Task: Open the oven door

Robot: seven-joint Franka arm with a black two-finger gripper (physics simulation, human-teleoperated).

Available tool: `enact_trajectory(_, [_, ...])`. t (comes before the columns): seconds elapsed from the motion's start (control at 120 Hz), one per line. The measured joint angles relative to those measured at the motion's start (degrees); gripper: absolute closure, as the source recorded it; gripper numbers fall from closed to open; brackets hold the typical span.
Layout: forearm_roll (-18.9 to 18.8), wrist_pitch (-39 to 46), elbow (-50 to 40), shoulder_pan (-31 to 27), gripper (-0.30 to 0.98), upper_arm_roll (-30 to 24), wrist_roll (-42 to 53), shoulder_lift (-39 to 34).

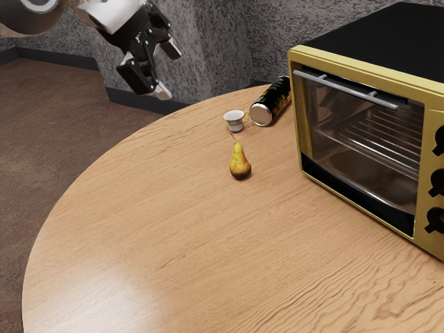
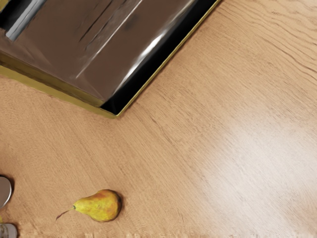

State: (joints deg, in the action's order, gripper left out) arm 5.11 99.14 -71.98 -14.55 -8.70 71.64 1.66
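Note:
My gripper (image 1: 168,69) is at the upper left of the exterior view, raised above the table and well apart from the oven, its two fingers spread with nothing between them. The yellow-framed toaster oven (image 1: 302,118) stands at the exterior view's right. Its glass door (image 1: 361,139) is shut, with a grey bar handle (image 1: 347,91) along the door's top edge. In the wrist view the handle (image 2: 26,19) and the door glass (image 2: 106,49) appear, partly cut off by the picture's border.
A yellow pear (image 1: 240,164) lies on the round wooden table (image 1: 152,229) in front of the oven. A small white cup (image 1: 235,121) and a black can on its side (image 1: 272,101) are near the oven's handle-side corner. Black knobs (image 1: 437,182) line the oven's front panel.

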Motion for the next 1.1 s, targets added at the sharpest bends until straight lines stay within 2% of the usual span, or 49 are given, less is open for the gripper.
enact_trajectory(0.108, [1.8, 3.1, -1.3, -0.6, 0.00, 0.1, 4.5, 2.3])
enact_trajectory(0.233, [2.9, 8.3, -0.4, 7.3, 0.00, -3.2, 9.2, 7.2])
enact_trajectory(0.292, [3.0, 10.8, 0.9, 9.0, 0.00, -4.7, 11.1, 9.6])
enact_trajectory(0.483, [3.1, 16.6, 5.1, 8.8, 0.00, -7.6, 16.8, 14.4])
enact_trajectory(0.742, [2.2, 19.1, 13.6, 8.7, 0.00, -8.3, 20.9, 22.5])
enact_trajectory(1.1, [-0.2, 20.1, 16.0, 11.6, 0.00, -9.1, 22.7, 26.1])
